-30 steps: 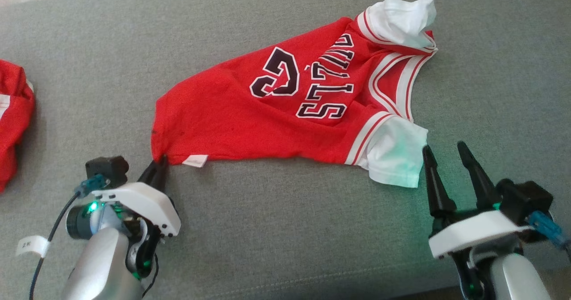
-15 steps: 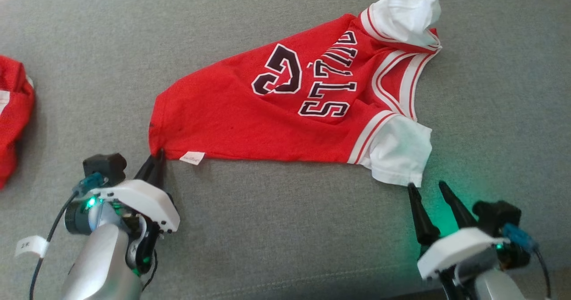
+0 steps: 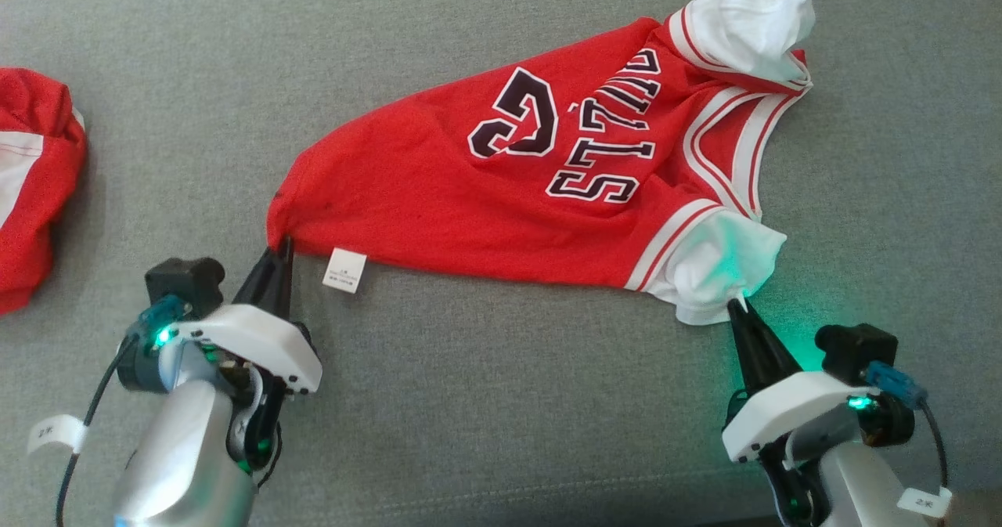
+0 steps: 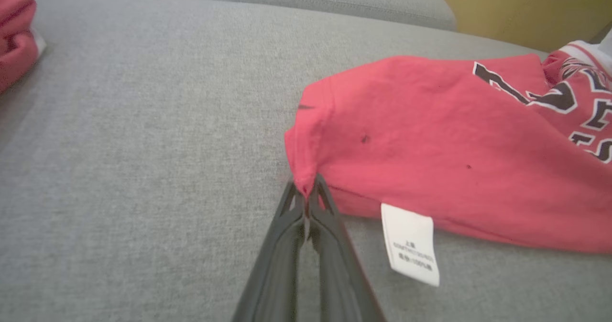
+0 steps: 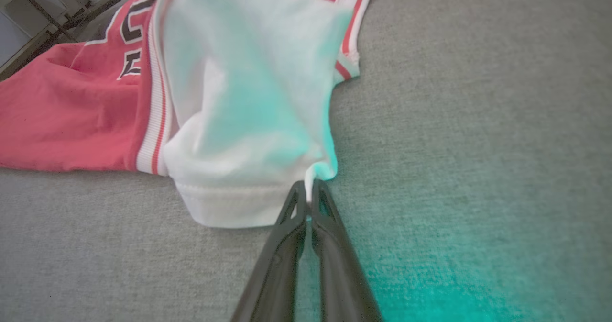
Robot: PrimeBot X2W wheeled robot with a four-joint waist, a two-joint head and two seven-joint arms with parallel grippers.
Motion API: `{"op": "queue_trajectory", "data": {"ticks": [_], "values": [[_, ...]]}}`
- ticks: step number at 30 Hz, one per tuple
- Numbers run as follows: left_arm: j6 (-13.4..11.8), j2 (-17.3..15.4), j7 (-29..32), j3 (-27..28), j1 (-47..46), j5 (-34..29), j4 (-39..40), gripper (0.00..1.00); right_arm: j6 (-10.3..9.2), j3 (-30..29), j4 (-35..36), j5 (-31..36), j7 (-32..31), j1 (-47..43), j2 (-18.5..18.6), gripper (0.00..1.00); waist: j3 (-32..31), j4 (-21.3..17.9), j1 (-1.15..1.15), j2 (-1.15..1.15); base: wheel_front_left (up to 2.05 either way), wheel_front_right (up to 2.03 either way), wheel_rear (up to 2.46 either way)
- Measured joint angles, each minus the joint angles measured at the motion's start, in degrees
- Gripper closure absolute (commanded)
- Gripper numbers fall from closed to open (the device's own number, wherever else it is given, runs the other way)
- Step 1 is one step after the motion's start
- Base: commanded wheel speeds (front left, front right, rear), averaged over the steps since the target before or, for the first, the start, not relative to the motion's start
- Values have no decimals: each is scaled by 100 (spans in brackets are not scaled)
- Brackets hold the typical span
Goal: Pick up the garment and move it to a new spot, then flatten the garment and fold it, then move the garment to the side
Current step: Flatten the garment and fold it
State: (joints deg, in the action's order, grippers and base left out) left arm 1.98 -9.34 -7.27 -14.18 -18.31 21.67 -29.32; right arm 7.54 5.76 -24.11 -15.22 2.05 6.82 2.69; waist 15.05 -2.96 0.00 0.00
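The head camera is looking steeply down on the gray cushion (image 3: 501, 402) from its near edge, taking in the whole red garment (image 3: 438, 198). The 2 wrist cameras are sitting low and close behind the left gripper (image 4: 306, 193) and right gripper (image 5: 310, 185), facing the hem corner (image 4: 311, 145) and a white sleeve (image 5: 248, 102), both shared with the head view.

One lettered jersey (image 3: 438, 198), one bunched red garment (image 3: 35, 198), one white care label (image 3: 344, 270), and two pincers: left pincer (image 3: 282, 245), right pincer (image 3: 735, 305).
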Motion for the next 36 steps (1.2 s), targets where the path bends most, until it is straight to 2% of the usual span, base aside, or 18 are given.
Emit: {"op": "queue_trajectory", "data": {"ticks": [4, 8, 15, 23, 30, 36], "values": [[-56, -20, -177, 5, 0, -43, 268, 100, 0, -51, 313, 75, 112, -1, 0, 100, -36, -2, 0, 0, 0, 0, 0], [-102, -110, -272, 15, 1, -44, 797, 100, 0, -140, 1182, 208, 202, 35, 54, 100, -130, -4, 0, 0, 0, 0, 0], [-216, -460, -71, 38, -141, -245, 2123, 100, 0, -556, 2936, 416, 32, 367, 527, 100, -368, 44, 0, 0, 0, 0, 0], [-304, -781, 336, 116, -884, -506, 3623, 100, 0, -1105, 4443, 459, -386, 1513, 1017, 100, -705, 73, 0, 0, 0, 0, 0], [-305, -849, 759, 135, -1952, -613, 4366, 100, 0, -1283, 4985, 257, -778, 2925, 1497, 100, -940, 145, 0, 0, 0, 0, 0], [-338, -842, 926, 131, -2212, -611, 4503, 100, 0, -1265, 4863, 90, -1026, 3550, 1635, 100, -1003, 155, 0, 0, 0, 0, 0]]}}
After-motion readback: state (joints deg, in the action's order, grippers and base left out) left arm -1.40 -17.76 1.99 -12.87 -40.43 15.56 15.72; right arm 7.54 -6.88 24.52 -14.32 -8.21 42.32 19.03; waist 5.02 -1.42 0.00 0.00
